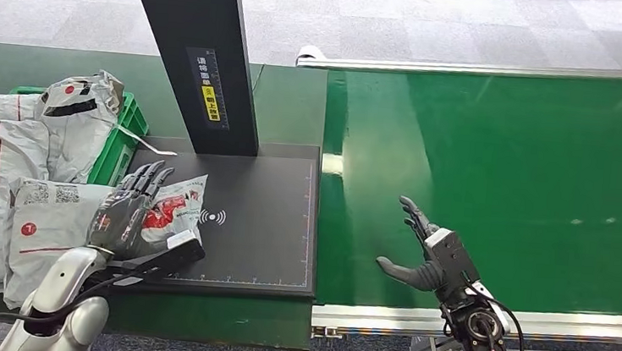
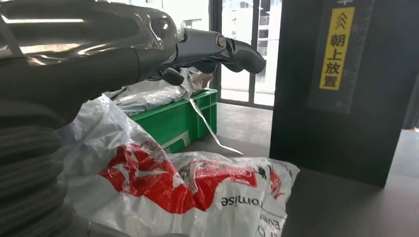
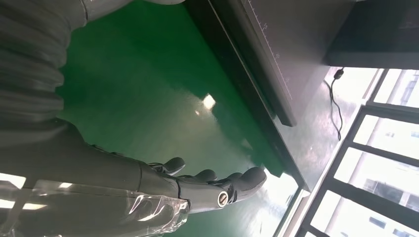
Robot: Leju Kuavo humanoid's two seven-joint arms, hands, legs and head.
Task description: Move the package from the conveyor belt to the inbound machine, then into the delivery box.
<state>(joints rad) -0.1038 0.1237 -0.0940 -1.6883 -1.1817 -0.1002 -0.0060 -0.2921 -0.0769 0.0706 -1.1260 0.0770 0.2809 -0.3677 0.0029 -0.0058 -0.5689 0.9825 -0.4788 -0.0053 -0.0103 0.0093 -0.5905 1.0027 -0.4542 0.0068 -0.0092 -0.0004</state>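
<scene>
A white package with red print (image 1: 176, 200) lies on the left edge of the inbound machine's black plate (image 1: 261, 222), partly off it. My left hand (image 1: 129, 208) is over the package's left part, fingers stretched out straight and not closed round it. In the left wrist view the fingers (image 2: 217, 47) reach out above the package (image 2: 197, 192) with a gap between them. My right hand (image 1: 422, 251) hovers open and empty above the green conveyor belt (image 1: 503, 175), close to its near left corner; in the right wrist view the hand (image 3: 163, 185) has nothing in it.
The machine's black upright column (image 1: 196, 47) rises at the plate's back. A green crate (image 1: 127, 136) heaped with grey and white packages (image 1: 3, 157) stands left of the plate. The belt's metal rail (image 1: 482, 318) runs along its near edge.
</scene>
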